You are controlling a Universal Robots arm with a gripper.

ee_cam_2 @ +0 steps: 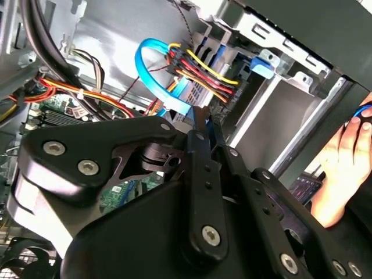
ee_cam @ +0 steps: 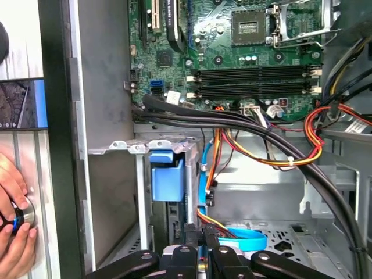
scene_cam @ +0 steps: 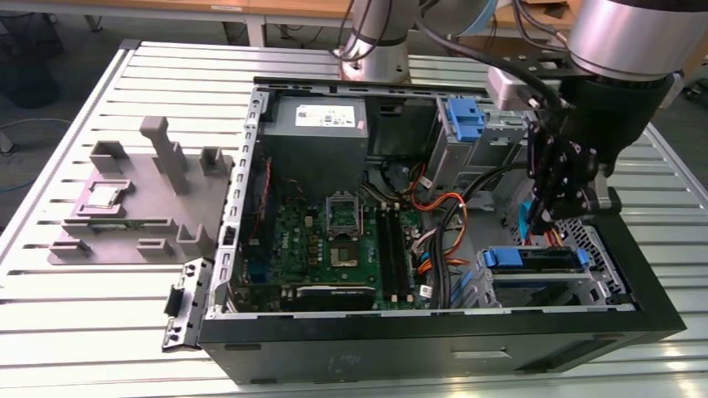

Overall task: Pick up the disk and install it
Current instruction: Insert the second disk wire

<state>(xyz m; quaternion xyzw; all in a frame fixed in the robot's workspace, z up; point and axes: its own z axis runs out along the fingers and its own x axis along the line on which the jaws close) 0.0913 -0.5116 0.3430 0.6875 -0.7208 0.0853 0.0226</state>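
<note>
My gripper (scene_cam: 550,222) hangs inside the open computer case (scene_cam: 443,340), near the wall at the exterior view's right, and in both wrist views my fingers (ee_cam: 200,244) stand nearly closed with a cable between them. The disk (scene_cam: 533,260) sits in the drive cage (scene_cam: 598,286) at the case's front corner on that same side, just beside my fingertips, its blue rail facing up. A person's hand (ee_cam: 13,224) rests on a knob outside the case wall.

Open computer case (scene_cam: 443,332); grey fixture (scene_cam: 144,199) beside it.
</note>
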